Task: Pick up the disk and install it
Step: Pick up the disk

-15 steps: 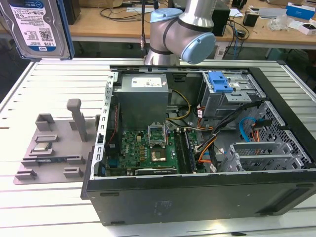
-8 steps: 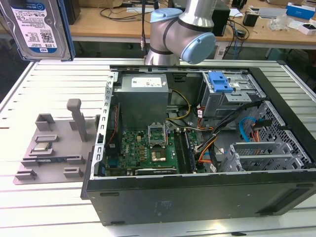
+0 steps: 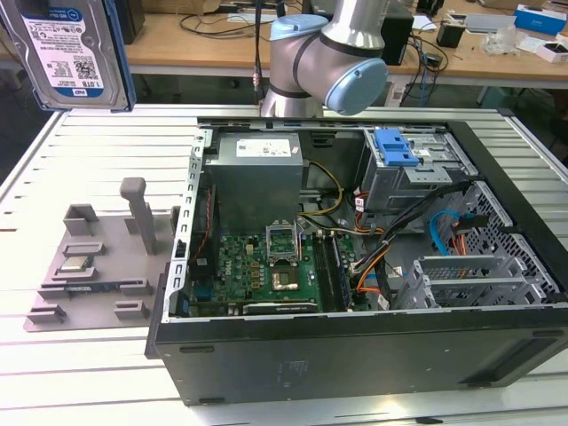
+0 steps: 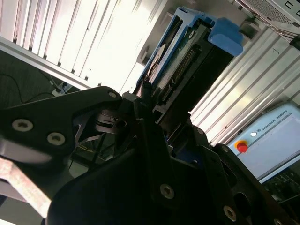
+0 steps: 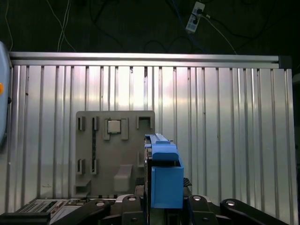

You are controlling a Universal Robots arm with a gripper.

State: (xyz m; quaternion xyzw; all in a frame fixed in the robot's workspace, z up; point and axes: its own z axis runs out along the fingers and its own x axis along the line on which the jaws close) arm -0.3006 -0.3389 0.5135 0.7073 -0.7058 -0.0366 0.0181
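The disk [image 3: 71,49], a silver drive with a white-and-blue label and blue side rails, hangs high over the slatted table at the exterior view's upper left, well above the grey fixture plate [image 3: 89,266]. In both wrist views my gripper [image 4: 150,110] is shut on the disk [image 4: 187,70], its black fingers clamping the sides. The first wrist view shows the disk [image 5: 164,178] edge-on, blue rail toward the camera, with my gripper [image 5: 164,206] around its base and the fixture plate [image 5: 115,154] far below.
An open computer case [image 3: 355,346] lies on the table at the exterior view's right, with a blue-latched drive bay [image 3: 395,146], cables and a motherboard inside. A small processor chip [image 3: 78,263] rests on the fixture plate. The arm's base [image 3: 306,62] stands behind the case.
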